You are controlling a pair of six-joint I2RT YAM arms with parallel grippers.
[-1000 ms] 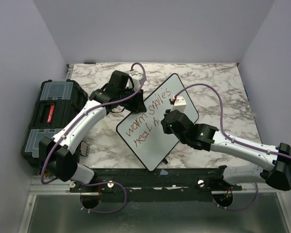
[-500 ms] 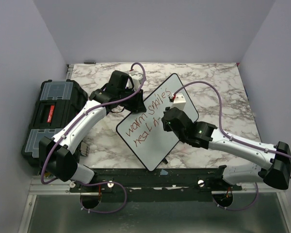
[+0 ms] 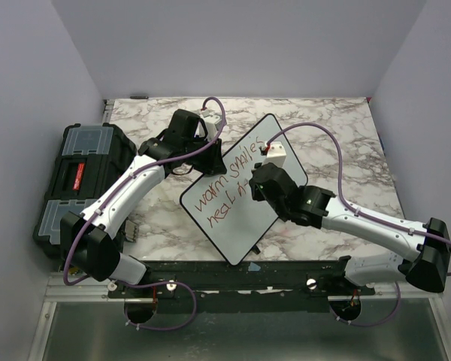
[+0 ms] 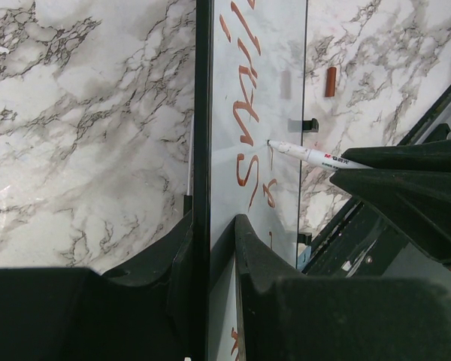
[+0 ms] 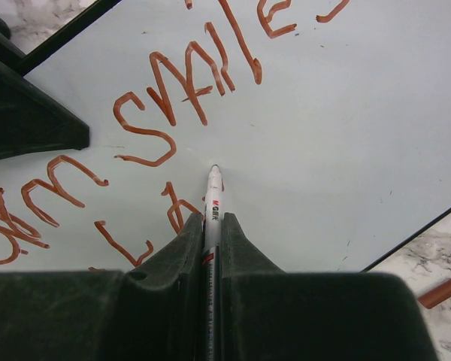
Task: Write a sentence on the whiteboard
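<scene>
Left arm (image 3: 128, 192) reaches forward, left gripper (image 4: 213, 226) clamped on the whiteboard (image 4: 278, 75) edge; right arm (image 3: 368, 226) angles inward, right gripper (image 5: 213, 226) pinching a marker (image 5: 213, 192).

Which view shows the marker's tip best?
Right wrist: the white red-labelled marker lies centred, its tip clear against the white rectangular whiteboard. Left wrist shows it side-on, tip meeting the board. Top external hides it behind the right arm.

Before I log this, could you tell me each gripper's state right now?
Left gripper: shut on the whiteboard.
Right gripper: shut on the marker.
</scene>
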